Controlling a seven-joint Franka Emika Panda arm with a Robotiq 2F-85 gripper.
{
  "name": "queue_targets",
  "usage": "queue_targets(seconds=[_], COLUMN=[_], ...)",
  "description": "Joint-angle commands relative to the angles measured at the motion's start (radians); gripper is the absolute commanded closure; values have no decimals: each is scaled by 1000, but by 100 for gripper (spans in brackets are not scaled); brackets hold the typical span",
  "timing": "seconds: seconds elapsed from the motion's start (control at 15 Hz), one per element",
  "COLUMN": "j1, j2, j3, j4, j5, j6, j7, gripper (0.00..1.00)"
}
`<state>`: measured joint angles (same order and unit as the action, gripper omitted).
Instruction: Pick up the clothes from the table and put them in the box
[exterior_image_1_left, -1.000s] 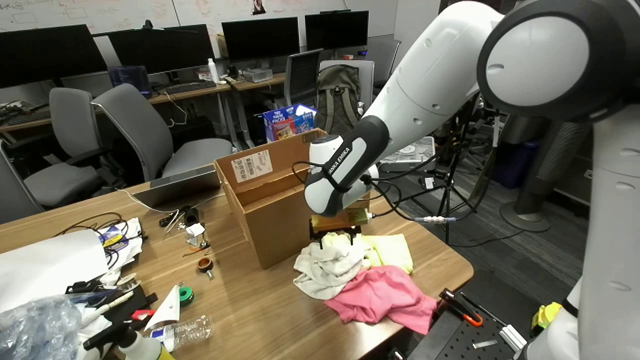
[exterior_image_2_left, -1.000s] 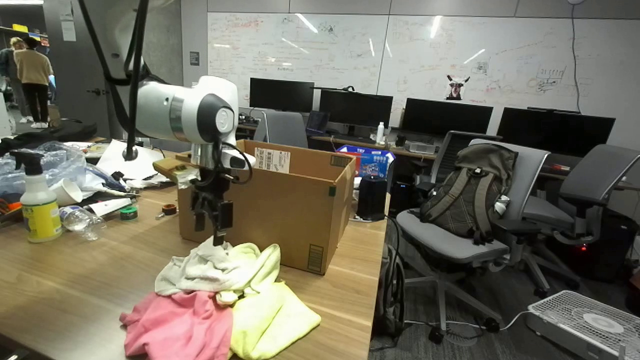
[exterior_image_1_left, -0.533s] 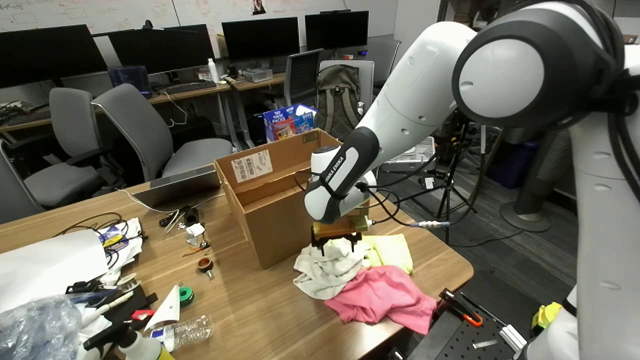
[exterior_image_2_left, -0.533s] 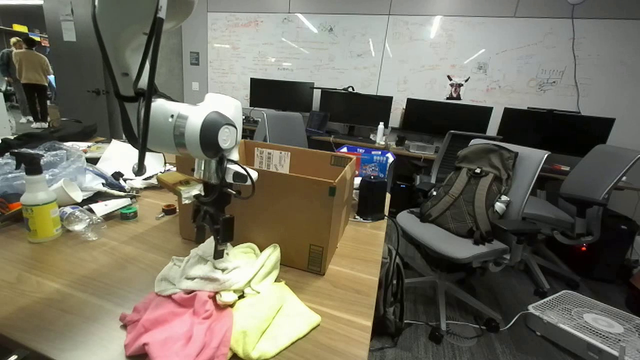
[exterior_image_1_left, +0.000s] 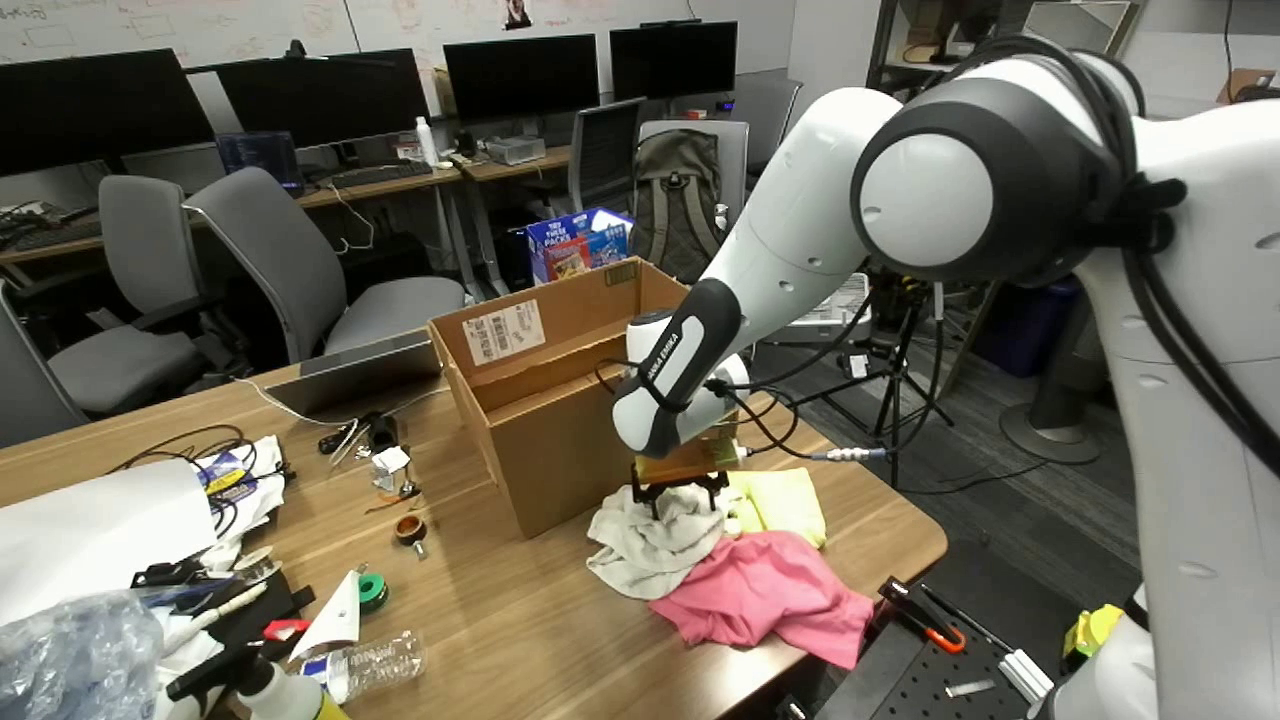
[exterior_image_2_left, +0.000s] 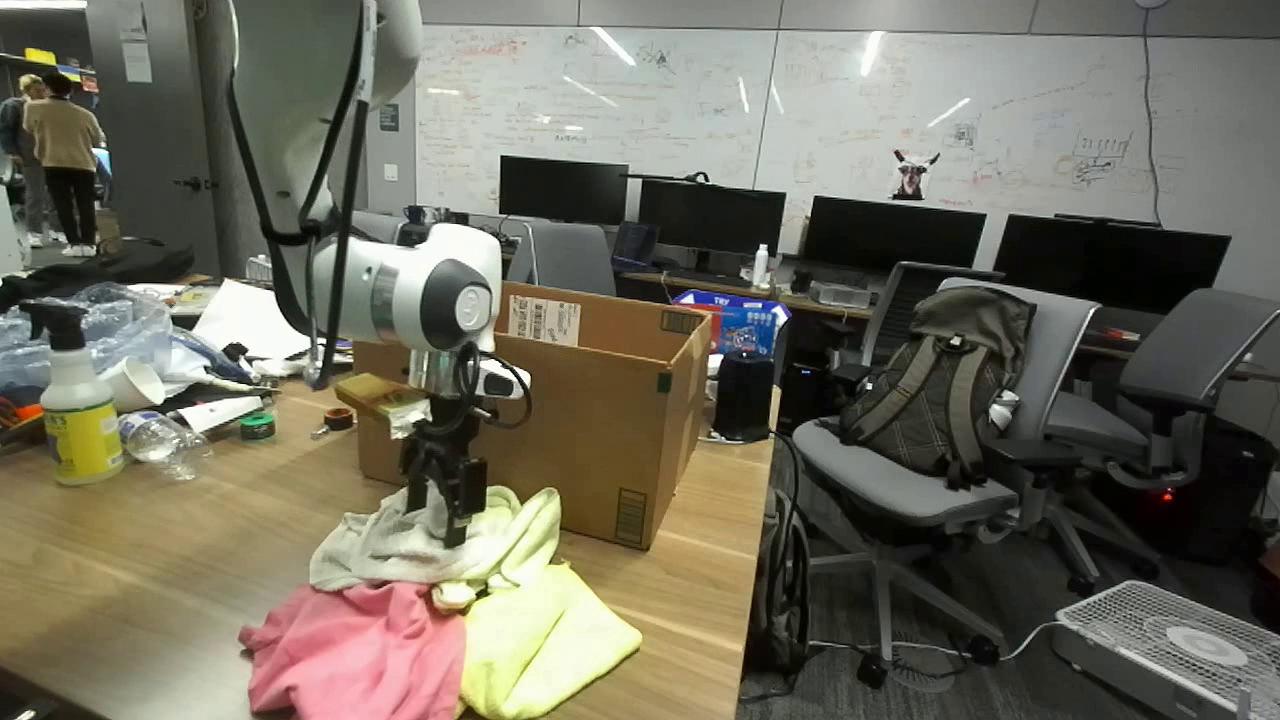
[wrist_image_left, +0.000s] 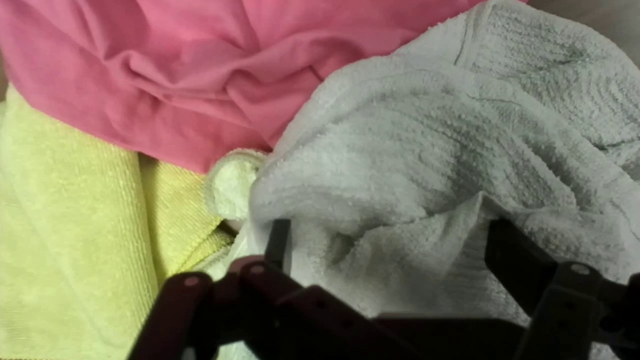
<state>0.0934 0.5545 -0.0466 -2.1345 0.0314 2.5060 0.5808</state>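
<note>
Your gripper (wrist_image_left: 391, 241) points down, jaws wide apart over folds of the cream cloth (wrist_image_left: 410, 145), likely so that closing would pinch them; nothing is clamped, though you cannot tell whether the tips touch fabric. Against that cloth on the table (exterior_image_2_left: 200, 560) lie the pink cloth (exterior_image_2_left: 360, 650) and the pale yellow cloth (exterior_image_2_left: 550, 640). Just beside them the cardboard box (exterior_image_2_left: 590, 425) stands open-topped, presumably set close for a short carry.
</note>
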Motion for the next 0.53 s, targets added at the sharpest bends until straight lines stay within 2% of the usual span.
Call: queue_targets(seconds=[0.0, 0.47], j1=[10, 10], j2=[53, 97], j3=[-14, -18], j4=[50, 91], j5=[11, 19], j6=[4, 0], j7=[-51, -89], gripper=[0, 0])
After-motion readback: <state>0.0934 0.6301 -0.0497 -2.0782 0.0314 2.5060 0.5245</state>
